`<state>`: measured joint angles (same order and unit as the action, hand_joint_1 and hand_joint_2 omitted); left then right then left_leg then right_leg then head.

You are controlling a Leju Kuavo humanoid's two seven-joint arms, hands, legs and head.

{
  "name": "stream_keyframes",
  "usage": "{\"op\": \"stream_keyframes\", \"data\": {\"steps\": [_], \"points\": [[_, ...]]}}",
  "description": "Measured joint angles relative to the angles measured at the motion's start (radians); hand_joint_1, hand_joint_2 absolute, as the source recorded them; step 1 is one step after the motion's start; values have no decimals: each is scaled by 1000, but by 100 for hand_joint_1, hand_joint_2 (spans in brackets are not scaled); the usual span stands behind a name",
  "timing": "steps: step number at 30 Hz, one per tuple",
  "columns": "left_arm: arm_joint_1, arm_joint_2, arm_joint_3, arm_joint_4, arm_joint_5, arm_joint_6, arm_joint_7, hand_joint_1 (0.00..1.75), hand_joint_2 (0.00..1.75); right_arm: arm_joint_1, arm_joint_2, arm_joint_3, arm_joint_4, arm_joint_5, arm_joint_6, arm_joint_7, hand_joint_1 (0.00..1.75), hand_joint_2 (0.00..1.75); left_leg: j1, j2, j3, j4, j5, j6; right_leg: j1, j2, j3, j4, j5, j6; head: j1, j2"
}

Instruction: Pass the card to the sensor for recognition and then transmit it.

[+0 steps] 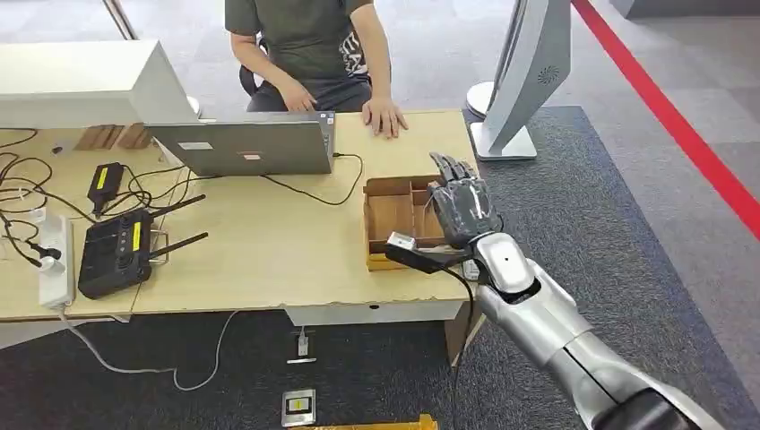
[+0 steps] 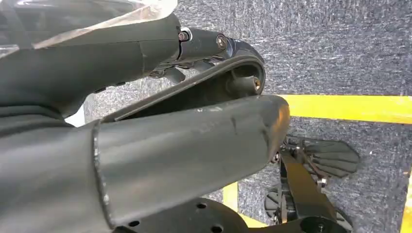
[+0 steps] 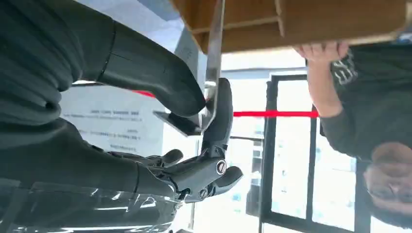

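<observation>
My right hand (image 1: 463, 208) hovers over the wooden box (image 1: 391, 208) on the bench (image 1: 269, 251), thumb and a finger pinching what looks like the card (image 3: 212, 73) edge-on, thin side up, probably to lift it clear for the sensor.

Wooden table (image 1: 269, 260), laptop (image 1: 246, 148), wooden tray (image 1: 394, 219), black router (image 1: 116, 251), power strip (image 1: 54, 260).

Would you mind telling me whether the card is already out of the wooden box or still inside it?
Already out: in the right wrist view the right hand pinches the card edge-on, its far end above the wooden box.
</observation>
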<state>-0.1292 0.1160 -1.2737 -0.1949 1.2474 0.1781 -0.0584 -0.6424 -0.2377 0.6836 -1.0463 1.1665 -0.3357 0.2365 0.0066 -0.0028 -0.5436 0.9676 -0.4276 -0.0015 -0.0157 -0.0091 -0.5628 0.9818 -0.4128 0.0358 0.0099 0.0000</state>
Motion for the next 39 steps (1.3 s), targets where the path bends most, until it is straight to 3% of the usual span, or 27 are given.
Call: {"op": "stream_keyframes", "data": {"steps": [12, 26, 39], "points": [[-3, 0, -11, 0, -12, -2, 14, 0, 0, -130, 28, 18, -47, 44, 59, -5, 175, 175, 0, 0, -1, 0, 0, 0, 0, 0, -1, 0, 1, -1, 0, 0], [-10, -1, -31, 0, -24, -14, 3, 0, 0, -339, 132, 63, 165, 57, 110, 33, 175, 175, 0, 0, -2, 0, 1, -1, 0, 0, -1, 0, 1, -1, 0, 0], [-10, -1, -35, 0, 21, 1, 28, 0, 0, -371, 217, 98, 297, 73, 77, 23, 175, 175, 0, 0, -2, 0, 1, -1, 0, 0, -2, 0, 1, -1, 0, 0]]}}
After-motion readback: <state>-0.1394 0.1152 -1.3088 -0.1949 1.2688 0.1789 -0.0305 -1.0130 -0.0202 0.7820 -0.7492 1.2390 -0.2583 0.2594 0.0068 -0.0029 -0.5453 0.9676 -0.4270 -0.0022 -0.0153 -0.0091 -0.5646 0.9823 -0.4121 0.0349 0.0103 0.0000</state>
